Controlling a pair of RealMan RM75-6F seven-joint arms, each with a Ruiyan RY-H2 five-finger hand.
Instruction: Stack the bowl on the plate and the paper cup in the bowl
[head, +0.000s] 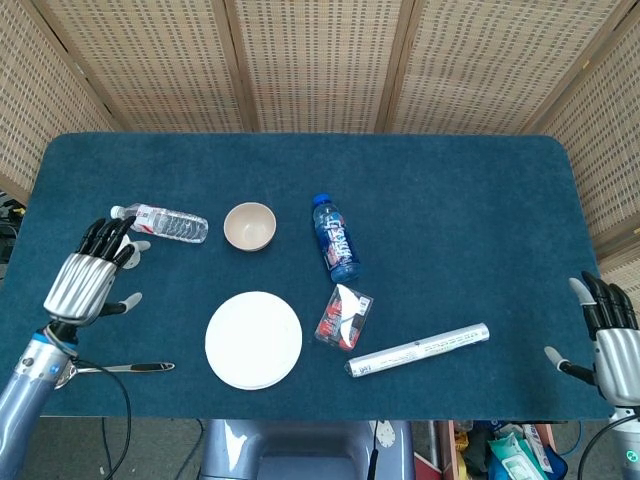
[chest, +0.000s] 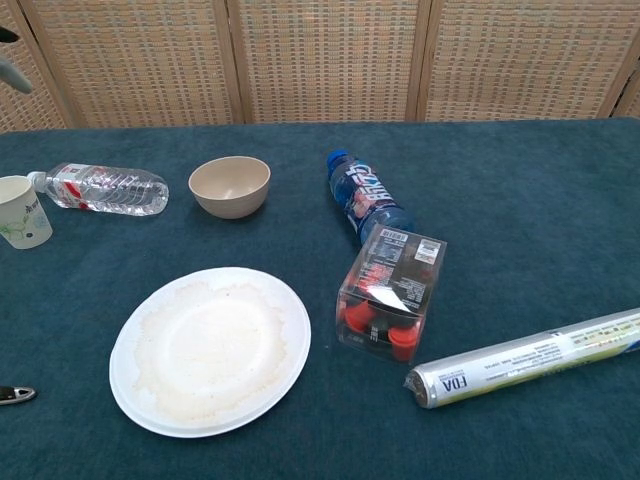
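**Hovering over the cup, left hand open and holding nothing**

Closing its fingers (head: 108, 234) slightly with nothing in them, the left hand (head: 83, 277) hangs over the left part of the table (head: 450, 200). In the head view it covers the paper cup (chest: 22, 211); the chest view shows the cup upright, bearing a green print and dark characters too small to read. The fingertips do not touch the cup.

Just right of the cup lies the water bottle (head: 160, 222) on its side, its red-and-white label unreadable. Right of that bottle stands the bowl (head: 249, 226), upright and beige. The plate (head: 253, 340) lies nearer the robot than the bowl, apart from it.

Further right of the bowl a blue drink bottle (head: 335, 238) lies on its side, its wording illegible. A clear box (chest: 390, 294) with a black printed label sits at that bottle's base. Right of the plate lies a foil roll (chest: 525, 357) marked "FDA". A spoon (head: 125, 368) lies left of the plate.

The right hand (head: 608, 340), fingers extended and empty, sits at the table's right corner.
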